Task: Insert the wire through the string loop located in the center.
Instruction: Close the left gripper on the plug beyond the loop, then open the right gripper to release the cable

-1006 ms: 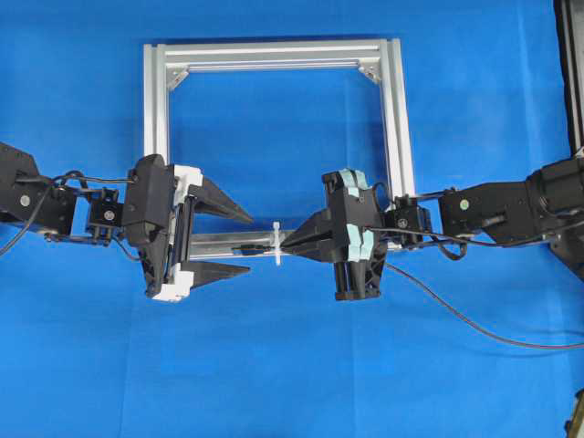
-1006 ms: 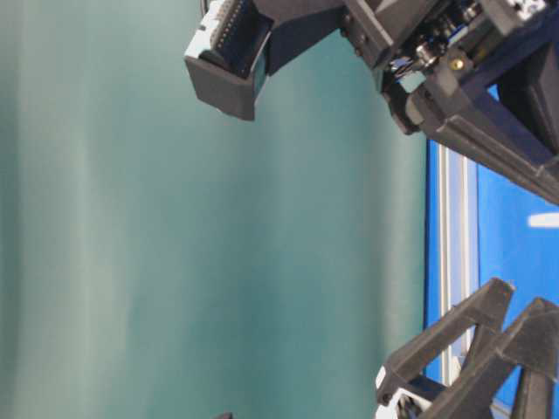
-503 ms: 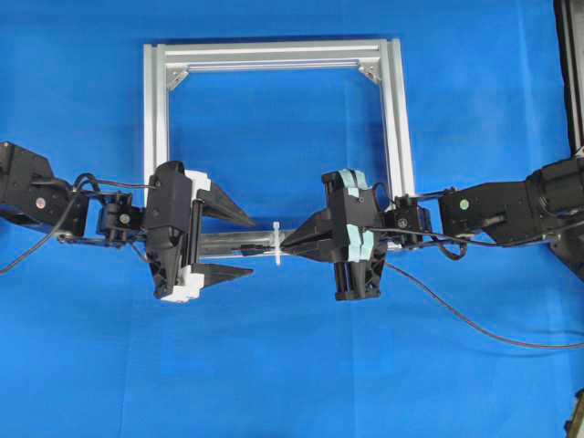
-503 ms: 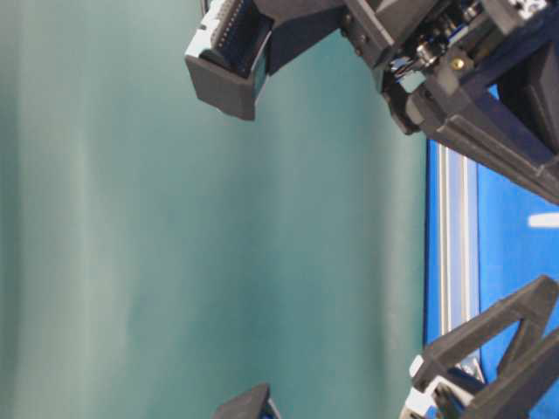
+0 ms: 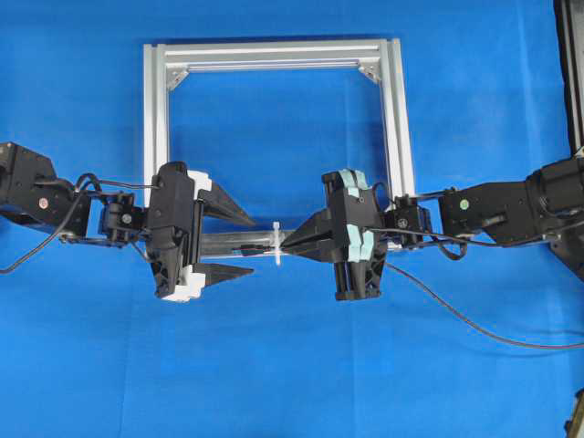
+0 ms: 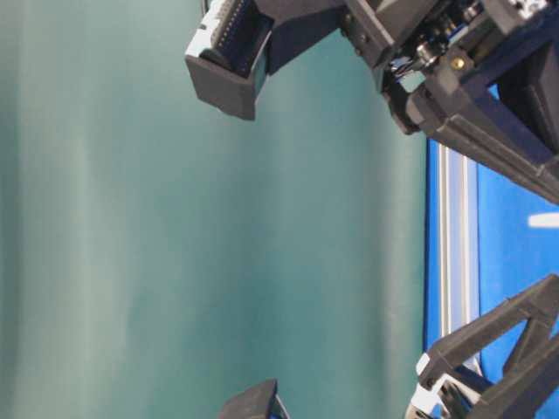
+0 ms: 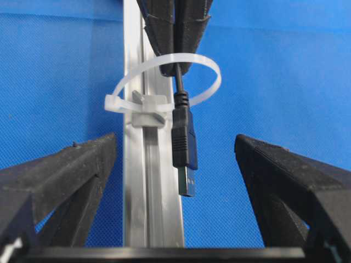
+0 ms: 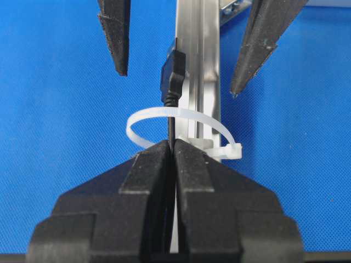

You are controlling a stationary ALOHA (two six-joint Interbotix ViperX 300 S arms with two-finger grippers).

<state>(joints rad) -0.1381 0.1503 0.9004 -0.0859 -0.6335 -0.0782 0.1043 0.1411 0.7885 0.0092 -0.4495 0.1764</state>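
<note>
Bench (image 5: 292,383): flat surface under a blue cloth, carrying all items below.

Silver aluminium square frame (image 5: 274,57): lies flat on the bench; its near bar runs between the two grippers.

White plastic string loop (image 7: 164,82): a thin band tied round the middle of the near bar, standing up as an open ring over it. In the overhead view it shows as a small white cross (image 5: 276,243).

Long thin black wire with a dark rectangular plug and metal tip (image 7: 184,145): passes through the ring, plug on the left gripper's side, cable on the right gripper's side. The plug lies along the bar, just beside its groove. From the right gripper the cable trails over the blue cloth toward the overhead view's right edge (image 5: 474,324).

Right gripper (image 8: 171,150): black fingers pressed together, pinching the wire just behind the loop; tips close up against the ring.

Left gripper (image 5: 235,245): black fingers (image 7: 71,175) spread wide, one on each side of the bar and plug, touching neither. The plug tip lies between them.

Table-level view: blurred; only dark arm parts and a frame edge can be made out.
</note>
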